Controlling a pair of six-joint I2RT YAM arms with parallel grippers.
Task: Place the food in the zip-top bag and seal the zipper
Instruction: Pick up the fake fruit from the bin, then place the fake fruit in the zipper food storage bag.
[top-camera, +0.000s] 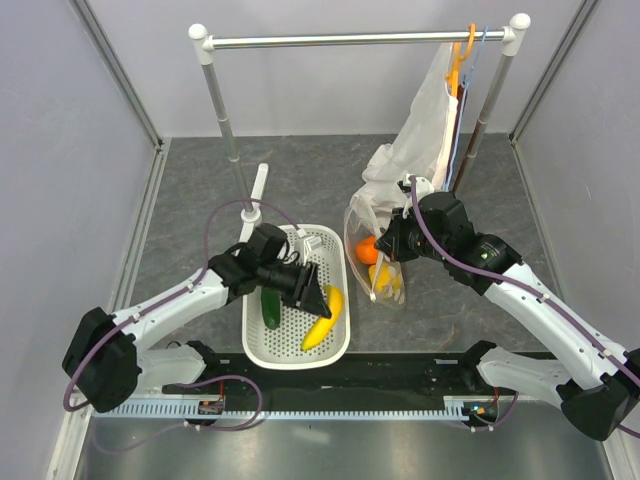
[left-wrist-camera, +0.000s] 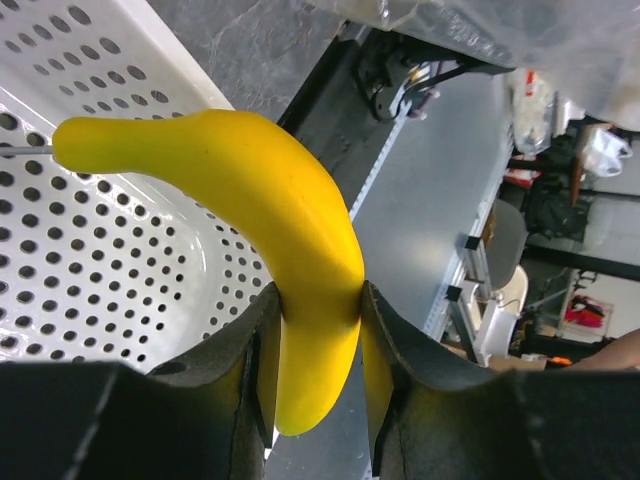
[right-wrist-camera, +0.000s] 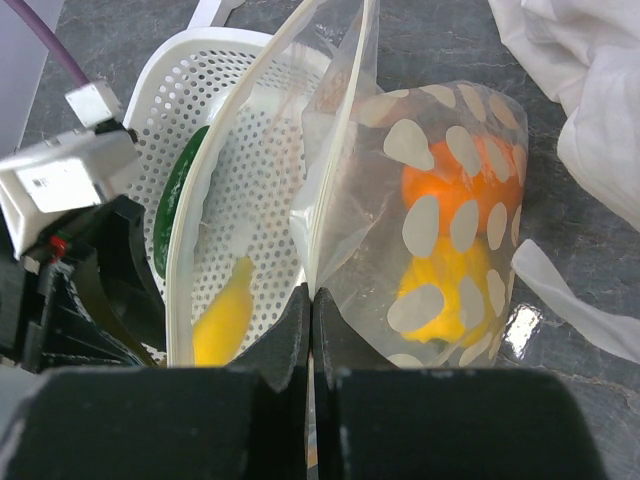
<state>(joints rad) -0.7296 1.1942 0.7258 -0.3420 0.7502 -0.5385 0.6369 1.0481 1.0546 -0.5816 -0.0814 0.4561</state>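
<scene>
Left gripper (left-wrist-camera: 318, 335) pinches the banana (left-wrist-camera: 240, 170) near one end, over the basket (top-camera: 262, 350) at lower centre; right gripper (right-wrist-camera: 312, 325), pressed together, pins the zip-top bag (right-wrist-camera: 440, 150) rim at centre-right. Held off-centre, that banana could swivel and snag the floppy mouth. No readable writing shows.

We log banana (left-wrist-camera: 300, 230) yellow | cucumber (top-camera: 271, 307) dark green | orange (right-wrist-camera: 470, 185) orange | pepper (right-wrist-camera: 450, 285) yellow | bag (right-wrist-camera: 405, 145) clear, white round dots | basket (top-camera: 296, 352) white, perforated | cloth (top-camera: 420, 120) plain white | tabletop (top-camera: 300, 170) mottled dark grey
</scene>
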